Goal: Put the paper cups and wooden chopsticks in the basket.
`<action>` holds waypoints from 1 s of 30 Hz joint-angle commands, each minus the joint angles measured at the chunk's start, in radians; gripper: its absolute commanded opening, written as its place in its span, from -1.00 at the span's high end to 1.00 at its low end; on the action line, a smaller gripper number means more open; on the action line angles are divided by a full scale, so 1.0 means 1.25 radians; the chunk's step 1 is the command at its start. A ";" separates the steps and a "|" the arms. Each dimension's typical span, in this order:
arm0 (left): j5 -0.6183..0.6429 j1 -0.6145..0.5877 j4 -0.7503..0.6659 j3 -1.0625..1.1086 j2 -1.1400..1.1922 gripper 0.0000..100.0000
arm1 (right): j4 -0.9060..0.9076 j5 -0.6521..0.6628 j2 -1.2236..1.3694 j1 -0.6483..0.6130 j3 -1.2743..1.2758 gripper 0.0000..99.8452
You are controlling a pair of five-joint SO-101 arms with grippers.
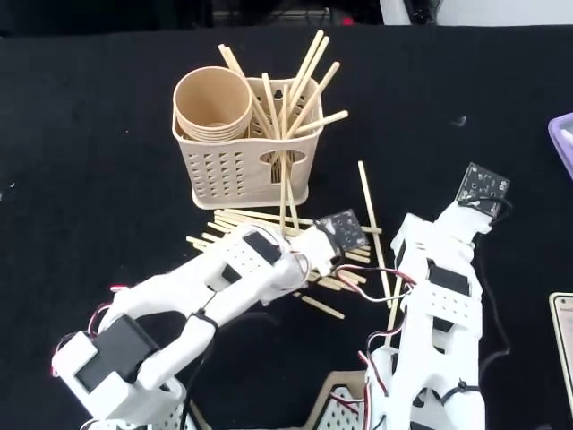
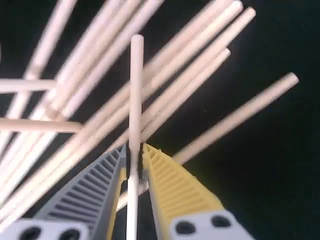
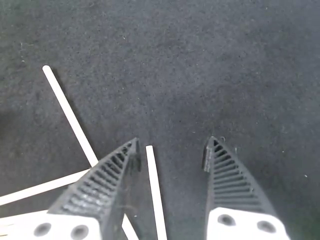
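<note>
**One chopstick gripped, one straddled**

Left claw (image 2: 134, 150) is pinched narrow on a single chopstick (image 2: 135, 90), with the loose pile (image 2: 210, 31) fanned just beyond its tips. Right claw (image 3: 172, 145) gapes wide above the black surface (image 3: 225, 60). A second chopstick (image 3: 155, 190) lies between its fingers, seemingly untouched. Well beyond the left claw, the basket (image 1: 233, 170) holds stacked paper cups (image 1: 213, 103) and standing chopsticks (image 1: 306, 85).

Paper cups (image 1: 213, 103) sit in the basket (image 1: 235, 172), chopsticks (image 1: 240, 218) before it.

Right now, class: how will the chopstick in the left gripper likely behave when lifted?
Thin and straight, the chopstick is probably stiff and light. Pinched at one narrow spot by the left gripper, it may pivot or slip.
</note>
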 commanded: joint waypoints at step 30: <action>-0.005 0.010 -0.025 0.001 0.004 0.68 | -0.018 -0.007 0.001 0.009 -0.034 0.58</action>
